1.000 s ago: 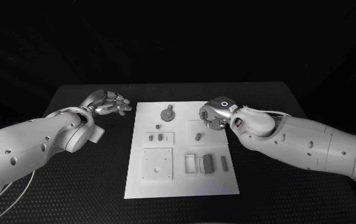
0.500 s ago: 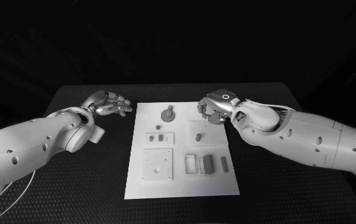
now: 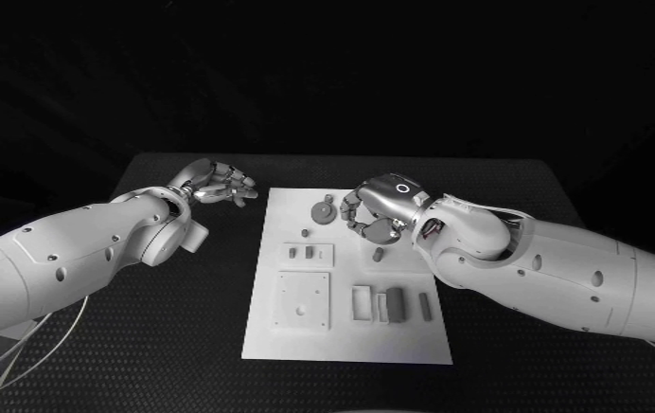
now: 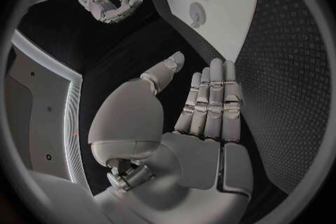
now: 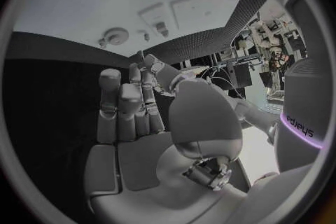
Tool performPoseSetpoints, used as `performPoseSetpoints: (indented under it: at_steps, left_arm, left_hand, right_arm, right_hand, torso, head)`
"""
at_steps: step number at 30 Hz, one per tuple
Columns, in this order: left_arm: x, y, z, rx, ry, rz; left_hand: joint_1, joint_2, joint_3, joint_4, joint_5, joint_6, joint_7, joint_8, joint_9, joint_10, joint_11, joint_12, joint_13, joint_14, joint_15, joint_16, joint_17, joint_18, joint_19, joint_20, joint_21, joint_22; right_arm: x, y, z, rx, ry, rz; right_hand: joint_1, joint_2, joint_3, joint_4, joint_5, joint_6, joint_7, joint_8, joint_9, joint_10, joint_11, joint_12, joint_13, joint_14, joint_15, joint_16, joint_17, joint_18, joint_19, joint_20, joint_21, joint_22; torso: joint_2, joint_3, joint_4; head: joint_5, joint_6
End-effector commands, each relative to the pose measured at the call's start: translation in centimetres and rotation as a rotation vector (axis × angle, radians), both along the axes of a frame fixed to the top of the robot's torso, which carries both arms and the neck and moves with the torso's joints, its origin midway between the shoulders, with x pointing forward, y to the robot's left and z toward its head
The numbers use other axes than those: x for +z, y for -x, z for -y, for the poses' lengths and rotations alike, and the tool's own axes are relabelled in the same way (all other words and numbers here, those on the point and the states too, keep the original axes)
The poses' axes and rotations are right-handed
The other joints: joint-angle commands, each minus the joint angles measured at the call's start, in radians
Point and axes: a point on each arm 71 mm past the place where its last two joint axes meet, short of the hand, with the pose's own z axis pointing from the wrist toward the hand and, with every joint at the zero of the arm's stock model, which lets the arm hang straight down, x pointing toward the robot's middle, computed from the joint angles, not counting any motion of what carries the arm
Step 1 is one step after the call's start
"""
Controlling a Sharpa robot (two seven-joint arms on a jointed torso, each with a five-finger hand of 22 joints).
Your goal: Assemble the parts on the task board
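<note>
Head view shows the task board (image 3: 348, 337) lying flat in the middle of the black table (image 3: 164, 337), its long axis running away from me. Wide strips of bare table stay free on both long sides of it.

My left hand (image 3: 219, 184) hangs over the table just beside the far left corner of the board, not touching it. Its fingers (image 4: 210, 101) are straight and apart from the thumb, and it holds nothing. From the left wrist view the palm is empty.

My right hand (image 3: 376, 209) is above the far part of the board, beside the round part (image 3: 325, 211). Its fingers are curled inward; I cannot tell if something small is between them.

Nearer to me on the board lie a square plate (image 3: 302, 299) and, to its right, a row of narrow oblong parts (image 3: 392, 304), whose long axes run along the board's length.
</note>
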Motion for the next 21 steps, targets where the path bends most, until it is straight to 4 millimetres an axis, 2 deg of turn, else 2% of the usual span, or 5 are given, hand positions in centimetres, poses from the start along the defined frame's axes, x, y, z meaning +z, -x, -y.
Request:
performPoseSetpoints:
  at_steps: [1,7,12,16,21]
  left_arm:
    - [0.3,0.1,0.4,-0.021,0.021,0.014]
    - [0.3,-0.1,0.8,-0.008,0.021,0.026]
    - [0.5,-0.5,1.6,-0.021,0.025,0.036]
    - [0.6,-0.7,2.1,-0.025,0.026,0.04]
    - [0.7,-0.9,2.7,-0.034,0.029,0.042]
  left_hand:
    - [0.002,0.0,-0.005,-0.001,0.004,-0.008,0.003,0.0,-0.001,-0.004,-0.001,0.001,-0.002,0.006,0.002,-0.007,0.001,-0.007,0.006,0.003,0.001,-0.002]
    - [0.003,0.004,-0.005,0.0,0.004,-0.005,0.005,0.002,-0.001,0.002,-0.003,0.004,-0.002,0.008,0.001,-0.009,0.006,-0.006,0.007,0.003,0.002,-0.003]
    - [0.003,0.003,-0.006,0.0,0.004,-0.002,0.005,0.004,0.0,0.006,-0.004,0.006,-0.002,0.006,0.001,-0.014,0.009,-0.007,0.004,0.004,0.0,-0.006]
    - [0.002,0.004,-0.006,0.001,0.004,-0.002,0.005,0.004,-0.001,0.007,-0.004,0.006,-0.003,0.004,0.002,-0.017,0.011,-0.008,0.002,0.004,0.0,-0.007]
    - [0.002,0.004,-0.006,0.001,0.004,-0.001,0.004,0.004,-0.001,0.007,-0.004,0.006,-0.003,0.003,0.002,-0.018,0.011,-0.008,0.001,0.004,0.0,-0.008]
  right_arm:
    - [0.0,0.8,-1.0,0.044,-0.054,-0.012]
    - [-0.8,1.7,-1.8,0.072,-0.08,-0.034]
    - [-2.3,2.3,-2.5,0.09,-0.087,-0.064]
    - [-3.4,2.7,-3.1,0.1,-0.084,-0.088]
    - [-5.0,3.0,-3.6,0.105,-0.076,-0.111]
  right_hand:
    - [0.0,-0.004,0.005,0.0,0.002,0.006,-0.001,0.004,0.001,0.145,-0.025,0.0,0.001,-0.007,-0.01,-0.006,0.001,0.053,0.001,-0.007,0.003,0.016]
    - [0.0,-0.003,0.005,0.0,0.002,0.006,-0.001,0.004,0.001,0.145,-0.025,-0.001,0.001,-0.007,-0.01,-0.006,0.002,0.053,0.0,-0.008,0.003,0.016]
    - [0.0,-0.003,0.006,0.0,0.002,0.005,-0.001,0.004,0.001,0.144,-0.025,-0.002,0.001,-0.007,-0.01,-0.007,0.002,0.053,0.0,-0.008,0.002,0.016]
    - [0.0,-0.002,0.006,0.0,0.002,0.005,-0.001,0.003,0.002,0.144,-0.024,-0.003,0.001,-0.008,-0.01,-0.007,0.002,0.053,0.0,-0.008,0.002,0.016]
    - [0.0,-0.002,0.006,0.0,0.002,0.005,-0.001,0.003,0.002,0.144,-0.024,-0.003,0.001,-0.008,-0.01,-0.007,0.002,0.053,0.0,-0.008,0.002,0.015]
  torso:
    - [-0.012,-0.0004,0.0021]
    - [-0.022,-0.0009,0.0026]
    - [-0.029,-0.0038,0.004]
    - [-0.027,-0.0035,0.0031]
    - [-0.026,-0.0031,0.0039]
  head:
    - [0.022,-0.01]
    - [0.052,-0.018]
    - [0.075,-0.032]
    - [0.092,-0.035]
    - [0.103,-0.041]
